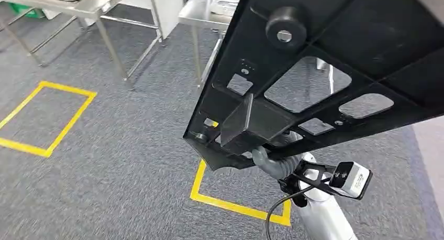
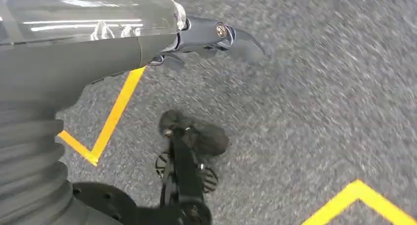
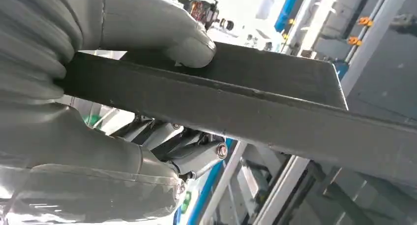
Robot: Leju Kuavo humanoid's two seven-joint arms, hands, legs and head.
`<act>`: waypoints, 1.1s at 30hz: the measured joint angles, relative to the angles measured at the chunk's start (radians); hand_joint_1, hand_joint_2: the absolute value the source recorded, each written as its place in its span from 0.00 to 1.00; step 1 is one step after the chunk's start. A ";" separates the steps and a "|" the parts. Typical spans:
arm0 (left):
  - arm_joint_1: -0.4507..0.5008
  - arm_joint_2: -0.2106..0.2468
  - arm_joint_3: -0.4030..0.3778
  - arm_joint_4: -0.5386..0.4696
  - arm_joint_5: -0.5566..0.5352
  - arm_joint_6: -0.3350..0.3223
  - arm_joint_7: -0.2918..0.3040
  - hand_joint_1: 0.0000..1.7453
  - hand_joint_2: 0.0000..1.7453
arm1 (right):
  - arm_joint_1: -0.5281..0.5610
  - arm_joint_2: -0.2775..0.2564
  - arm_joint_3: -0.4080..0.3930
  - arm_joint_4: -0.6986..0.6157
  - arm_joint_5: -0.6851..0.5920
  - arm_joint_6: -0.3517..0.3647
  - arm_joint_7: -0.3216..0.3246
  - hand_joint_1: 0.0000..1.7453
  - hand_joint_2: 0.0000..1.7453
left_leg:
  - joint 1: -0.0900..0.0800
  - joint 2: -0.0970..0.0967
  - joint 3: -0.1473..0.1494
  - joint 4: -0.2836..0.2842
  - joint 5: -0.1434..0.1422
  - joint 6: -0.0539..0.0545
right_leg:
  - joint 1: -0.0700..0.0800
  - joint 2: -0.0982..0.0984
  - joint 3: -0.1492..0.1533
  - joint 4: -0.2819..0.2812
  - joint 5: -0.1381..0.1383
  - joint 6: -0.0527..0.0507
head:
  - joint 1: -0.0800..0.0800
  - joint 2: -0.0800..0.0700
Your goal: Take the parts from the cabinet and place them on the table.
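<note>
Already the right hand (image 3: 113,63) has its fingers clamped on the black part (image 1: 335,67), long axis slanting toward the steel worktop (image 1: 94,7) ahead-left; left hand (image 2: 216,36) hangs empty, fingers loose

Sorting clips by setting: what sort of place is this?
Likely a factory or lab workshop: yellow tape boxes on grey carpet, steel-legged tables, and the right hand gripping a black part.

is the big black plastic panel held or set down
Held: the right hand grips the large black plastic panel by its edge, thumb on top, above grey carpet.
</note>
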 joint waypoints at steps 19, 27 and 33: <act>-0.001 -0.003 0.000 0.000 0.002 -0.007 0.010 0.00 1.00 | -0.013 0.006 -0.001 0.015 -0.006 0.006 0.000 1.00 1.00 | -0.011 0.126 0.041 -0.044 -0.030 0.019 | 0.014 -0.133 -0.016 0.002 0.001 0.016 | 0.000 0.000; 0.009 -0.002 0.000 0.000 0.000 -0.010 0.016 0.00 1.00 | -0.005 0.017 0.000 0.013 0.009 0.002 0.000 1.00 1.00 | -0.008 0.040 -0.114 0.273 -0.161 -0.002 | 0.004 -0.078 0.001 -0.016 0.007 -0.011 | 0.000 0.000; 0.005 0.000 0.000 0.000 -0.004 -0.025 0.016 0.00 1.00 | -0.002 0.017 -0.002 0.005 0.009 0.000 0.000 1.00 1.00 | -0.013 0.035 0.011 -0.031 -0.012 0.024 | 0.009 -0.055 0.002 0.003 -0.009 0.010 | 0.000 0.000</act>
